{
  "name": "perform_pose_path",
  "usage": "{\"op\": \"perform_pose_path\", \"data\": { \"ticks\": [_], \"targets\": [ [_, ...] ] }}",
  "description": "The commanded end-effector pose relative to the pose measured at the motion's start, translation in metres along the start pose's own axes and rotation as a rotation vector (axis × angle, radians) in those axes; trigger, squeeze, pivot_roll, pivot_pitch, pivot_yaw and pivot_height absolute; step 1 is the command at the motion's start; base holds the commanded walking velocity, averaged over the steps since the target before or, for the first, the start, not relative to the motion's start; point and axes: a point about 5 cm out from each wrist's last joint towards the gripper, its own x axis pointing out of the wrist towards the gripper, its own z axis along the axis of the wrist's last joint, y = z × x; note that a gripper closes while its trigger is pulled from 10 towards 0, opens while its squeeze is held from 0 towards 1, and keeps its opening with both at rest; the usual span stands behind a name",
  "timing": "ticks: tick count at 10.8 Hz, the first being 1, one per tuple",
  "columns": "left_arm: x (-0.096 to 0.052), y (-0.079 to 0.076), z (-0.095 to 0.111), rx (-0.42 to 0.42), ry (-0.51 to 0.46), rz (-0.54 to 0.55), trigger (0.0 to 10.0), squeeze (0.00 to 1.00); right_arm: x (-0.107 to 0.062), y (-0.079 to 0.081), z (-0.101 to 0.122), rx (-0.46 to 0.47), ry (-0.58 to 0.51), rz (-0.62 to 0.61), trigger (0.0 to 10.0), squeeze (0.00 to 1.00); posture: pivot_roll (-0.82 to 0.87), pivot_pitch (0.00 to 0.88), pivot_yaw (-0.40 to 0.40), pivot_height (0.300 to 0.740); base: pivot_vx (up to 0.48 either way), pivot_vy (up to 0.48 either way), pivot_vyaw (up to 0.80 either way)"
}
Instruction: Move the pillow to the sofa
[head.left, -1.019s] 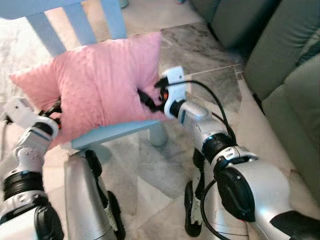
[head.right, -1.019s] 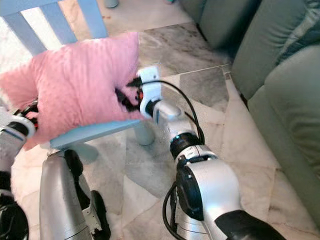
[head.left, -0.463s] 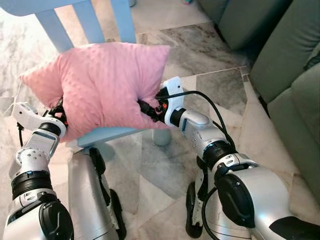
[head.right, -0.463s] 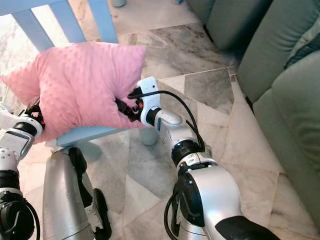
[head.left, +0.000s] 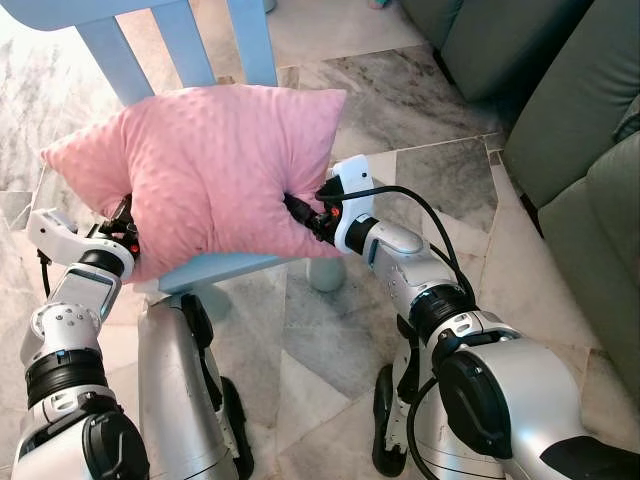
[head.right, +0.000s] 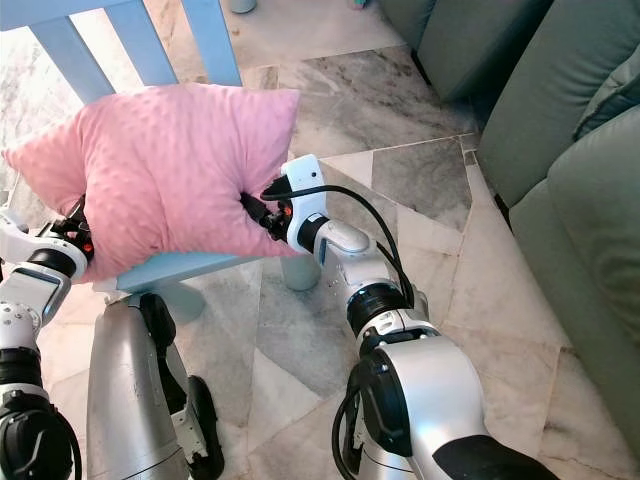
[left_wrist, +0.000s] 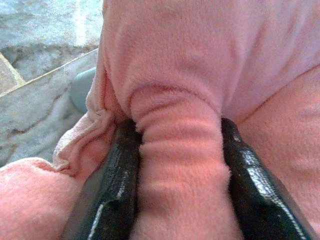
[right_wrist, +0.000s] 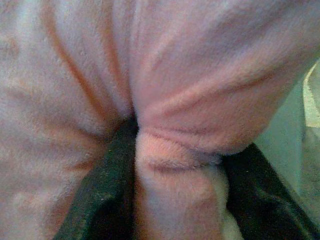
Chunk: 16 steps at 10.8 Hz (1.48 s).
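Both hands are clamped on the pink pillow (head.left: 210, 170). Left hand (head.left: 122, 222) pinches the pillow's lower corner at about 8 o'clock of it; the left wrist view shows a fold of pink plush squeezed between the two black fingers (left_wrist: 112, 185), narrow gap. Right hand (head.left: 303, 213) bites into the pillow's edge at roughly 4 o'clock; in the right wrist view the fabric bunches between its fingers (right_wrist: 100, 200) the same way.

The pillow sits over the seat of the light blue chair (head.left: 235, 266), its lower edge at the seat, top leaning toward the chair's back slats (head.left: 180, 40) at 12 o'clock. Can't tell if it's lifted off the seat or resting on it.

Green sofa (head.left: 590, 130) is at 2–3 o'clock, well apart from the pillow, with marble-tile floor (head.left: 400, 100) between.
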Motion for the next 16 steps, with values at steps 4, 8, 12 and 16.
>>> {"op": "perform_pose_path", "data": {
  "ticks": [4, 8, 12, 16],
  "targets": [
    [0.002, 0.01, -0.031, 0.024, 0.151, 0.044, 0.0, 0.0, 0.002, 0.005, -0.006, 0.003, 0.045, 0.013, 0.0, 0.0, -0.04, 0.417, 0.0, 0.408, 0.0, 0.0, 0.0],
    [0.002, 0.01, -0.037, 0.017, 0.154, 0.045, 0.0, 0.0, 0.003, 0.009, -0.009, 0.028, 0.02, 0.018, 0.0, 0.0, -0.03, 0.397, 0.02, 0.408, 0.0, 0.0, 0.0],
    [0.001, 0.014, -0.036, 0.038, 0.149, 0.066, 0.0, 0.0, 0.002, 0.008, -0.007, 0.024, 0.016, 0.025, 0.0, 0.0, -0.03, 0.405, 0.021, 0.408, 0.0, 0.0, 0.0],
    [-0.003, 0.005, -0.027, 0.255, 0.085, 0.089, 0.0, 0.0, 0.004, 0.008, 0.004, -0.015, -0.04, 0.016, 0.0, 0.0, -0.03, 0.372, 0.027, 0.408, 0.0, 0.0, 0.0]
  ]
}}
